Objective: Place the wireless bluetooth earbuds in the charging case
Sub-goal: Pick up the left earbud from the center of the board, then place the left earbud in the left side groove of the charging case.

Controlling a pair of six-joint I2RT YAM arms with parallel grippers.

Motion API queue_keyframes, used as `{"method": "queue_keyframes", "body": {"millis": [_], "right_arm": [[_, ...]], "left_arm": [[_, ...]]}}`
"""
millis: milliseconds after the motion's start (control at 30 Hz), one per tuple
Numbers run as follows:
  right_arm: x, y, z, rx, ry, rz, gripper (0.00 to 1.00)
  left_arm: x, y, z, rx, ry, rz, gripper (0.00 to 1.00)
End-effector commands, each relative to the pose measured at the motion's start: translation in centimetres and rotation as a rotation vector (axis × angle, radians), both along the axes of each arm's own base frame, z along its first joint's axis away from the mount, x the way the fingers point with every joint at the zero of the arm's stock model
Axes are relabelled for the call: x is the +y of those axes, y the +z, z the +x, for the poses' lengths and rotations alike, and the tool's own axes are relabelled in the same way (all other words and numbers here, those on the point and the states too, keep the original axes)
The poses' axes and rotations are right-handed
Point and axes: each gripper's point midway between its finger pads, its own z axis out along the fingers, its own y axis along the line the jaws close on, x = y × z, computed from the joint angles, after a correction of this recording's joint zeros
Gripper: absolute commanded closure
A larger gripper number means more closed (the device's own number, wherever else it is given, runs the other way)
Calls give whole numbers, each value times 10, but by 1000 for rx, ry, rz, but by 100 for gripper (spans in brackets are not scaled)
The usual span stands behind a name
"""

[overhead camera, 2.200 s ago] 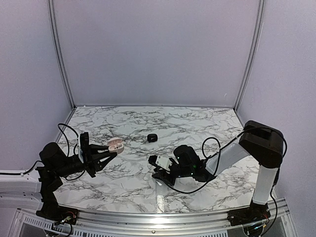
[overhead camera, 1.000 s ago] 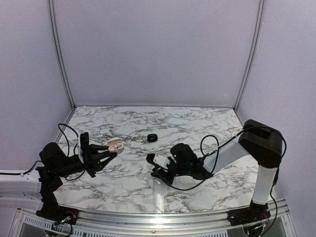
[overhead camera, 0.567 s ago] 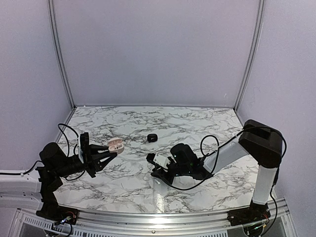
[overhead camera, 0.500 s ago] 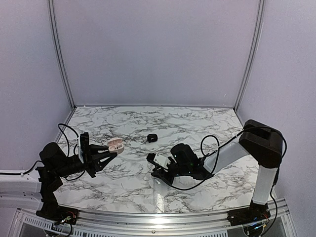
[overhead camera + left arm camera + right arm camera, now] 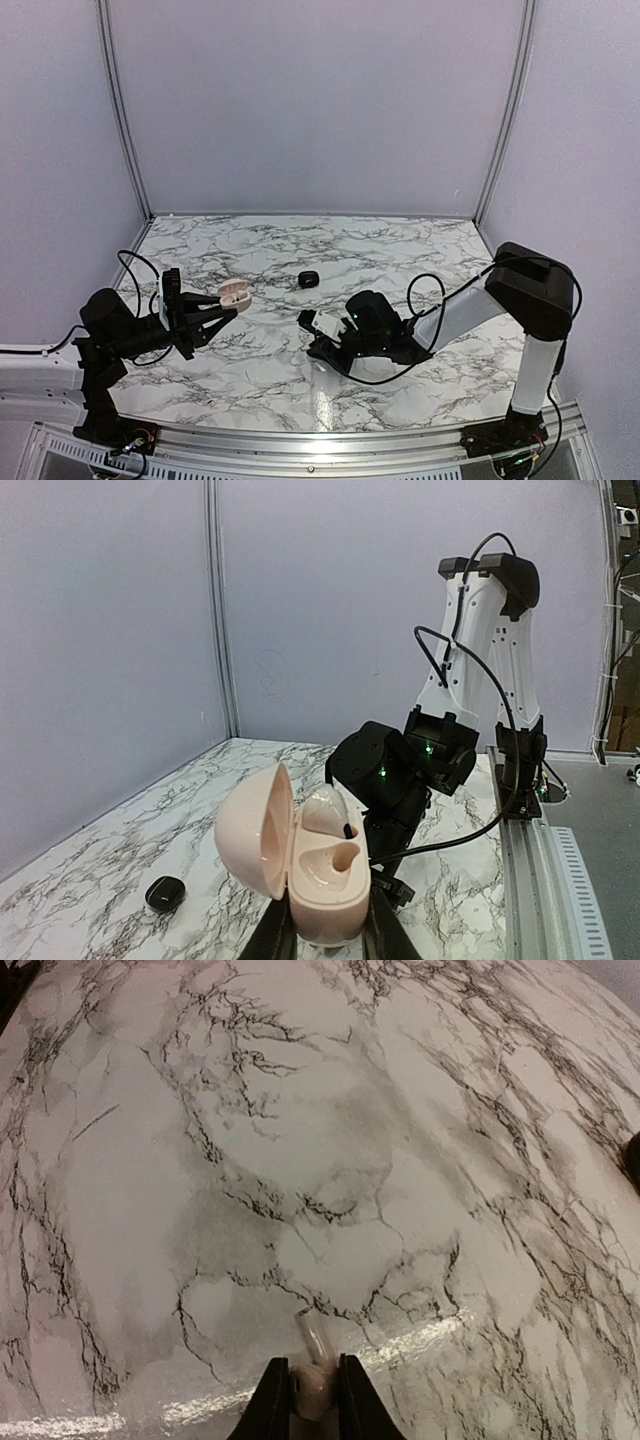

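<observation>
Top external: left jaws hold the open charging case (image 5: 234,294) raised over the table (image 5: 420,250), well apart from the right jaws; left wrist: one well (image 5: 341,859) empty (other looks filled); right wrist: jaws narrowly pinch a pale earbud (image 5: 312,1382), whose slight purchase risks slipping in transfer.

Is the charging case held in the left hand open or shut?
Open. In the left wrist view the charging case has its lid swung back, showing both wells.
</observation>
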Motion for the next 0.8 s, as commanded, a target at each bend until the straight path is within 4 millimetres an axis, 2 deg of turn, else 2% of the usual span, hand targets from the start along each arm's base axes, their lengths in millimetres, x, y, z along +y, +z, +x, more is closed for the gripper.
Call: {"method": "queue_keyframes", "body": {"millis": [0,200,367,567,767], "right_arm": [[-15,-11,-2,33,-28,-74,86],[-17,4,-1,26,-33,-72,89],[-17,26,-1,13,-33,-71,89],[-21,63,-4,-5,-37,-73,90],[-22,104,-18,-10,-40,-82,90]], "left_arm": [[0,7,-1,-29,0,-18,100],[0,5,-2,-26,-2,-14,100],[-1,1,-1,-19,-4,-5,100],[-5,-7,-2,-15,-22,23,100],[-12,-23,-6,-14,-56,83,100]]}}
